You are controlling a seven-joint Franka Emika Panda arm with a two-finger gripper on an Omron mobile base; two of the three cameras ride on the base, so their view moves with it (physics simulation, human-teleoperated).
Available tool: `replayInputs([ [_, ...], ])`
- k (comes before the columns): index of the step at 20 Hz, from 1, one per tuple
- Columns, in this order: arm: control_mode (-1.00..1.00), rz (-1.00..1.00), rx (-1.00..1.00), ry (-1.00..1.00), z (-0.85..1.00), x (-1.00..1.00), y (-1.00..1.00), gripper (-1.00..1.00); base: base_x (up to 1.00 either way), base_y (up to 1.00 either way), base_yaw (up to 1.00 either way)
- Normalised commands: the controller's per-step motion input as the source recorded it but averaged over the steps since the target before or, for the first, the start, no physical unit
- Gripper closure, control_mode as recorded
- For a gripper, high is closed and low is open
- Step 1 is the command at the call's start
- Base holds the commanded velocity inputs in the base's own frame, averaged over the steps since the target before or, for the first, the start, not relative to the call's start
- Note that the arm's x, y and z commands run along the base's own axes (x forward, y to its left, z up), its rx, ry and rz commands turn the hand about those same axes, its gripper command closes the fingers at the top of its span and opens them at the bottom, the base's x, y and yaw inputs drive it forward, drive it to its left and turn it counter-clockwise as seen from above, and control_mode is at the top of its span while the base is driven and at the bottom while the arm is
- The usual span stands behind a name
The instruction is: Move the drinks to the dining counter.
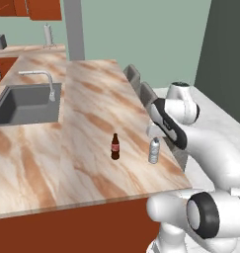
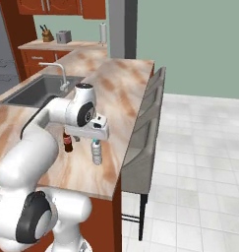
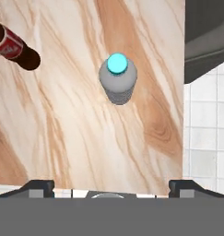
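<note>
The gripper (image 3: 111, 186) is spread wide and empty, with the water bottle (image 3: 117, 80) standing just below it on the dining counter (image 3: 76, 138), the cola bottle (image 3: 12, 46) off to one side. Probably light, thin-walled, a bit slippery and tippy, so it's best grabbed mid-body rather than at the cap.

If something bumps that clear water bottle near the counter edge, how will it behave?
The water bottle stands tall and narrow, so it probably tips easily. Once down, its round body would likely roll, maybe off the nearby dining counter edge. It looks like light plastic, so even a gentle push may shift it.
</note>
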Motion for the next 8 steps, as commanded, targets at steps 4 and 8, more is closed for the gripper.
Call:
replayInputs([
  [4,-1.00,0.00,0.00,-0.21,0.38,-0.67,0.06,-1.00,0.00,0.00,0.00],
  [8,-1.00,0.00,0.00,-0.17,0.42,-0.45,0.04,-1.00,0.00,0.00,0.00],
])
